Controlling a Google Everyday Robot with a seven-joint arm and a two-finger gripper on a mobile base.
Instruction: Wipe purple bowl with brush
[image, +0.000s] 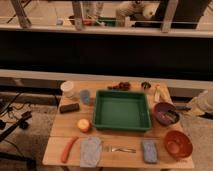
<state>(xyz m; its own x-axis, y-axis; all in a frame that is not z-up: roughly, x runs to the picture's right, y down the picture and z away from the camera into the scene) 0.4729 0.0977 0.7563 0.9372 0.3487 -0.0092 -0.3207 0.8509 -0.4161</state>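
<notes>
Brush is in the purple bowl; your arm sits off at the right edge.

Camera view: the purple bowl (166, 113) stands right of the green tray (121, 110), the brush (170, 117) inside. Your hand (204, 102), pressed together and holding the brush, is beside the tabletop (65, 127). You'd best keep hold of the brush and sweep gently so the bowl stays put.

Arm (204, 102) cut off by right edge, gripper in frame; dark brush (170, 116) in purple bowl (161, 109) too blurry to make out bristles; small items at table's (65, 127) back edge too small to ID.
</notes>
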